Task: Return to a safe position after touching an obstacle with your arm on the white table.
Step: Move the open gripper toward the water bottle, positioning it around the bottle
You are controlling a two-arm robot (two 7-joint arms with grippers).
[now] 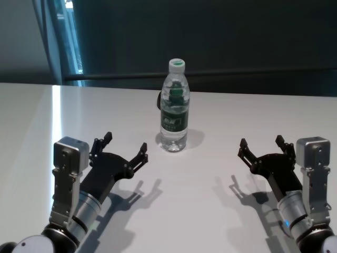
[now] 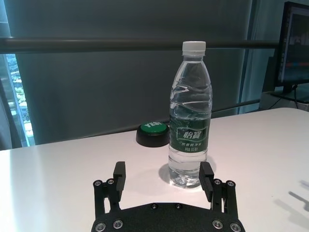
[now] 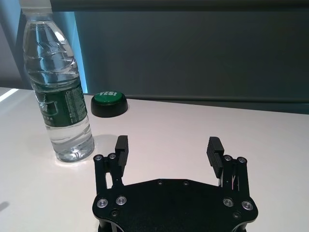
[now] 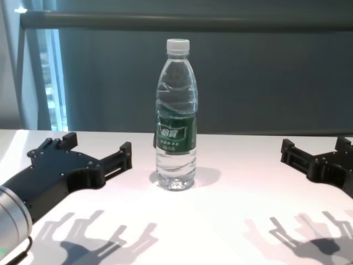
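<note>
- A clear water bottle (image 1: 174, 108) with a white cap and dark green label stands upright near the middle of the white table (image 1: 210, 211), toward its far side.
- The left gripper (image 1: 125, 148) hovers low over the table, near and to the left of the bottle, its fingers spread wide and holding nothing; it is close to the bottle but apart from it.
- The right gripper (image 1: 261, 147) hangs near and to the right, well apart from the bottle, fingers likewise wide open and empty.
- A black-based green button (image 2: 153, 134) sits just behind the bottle, at the table's far edge.
</note>
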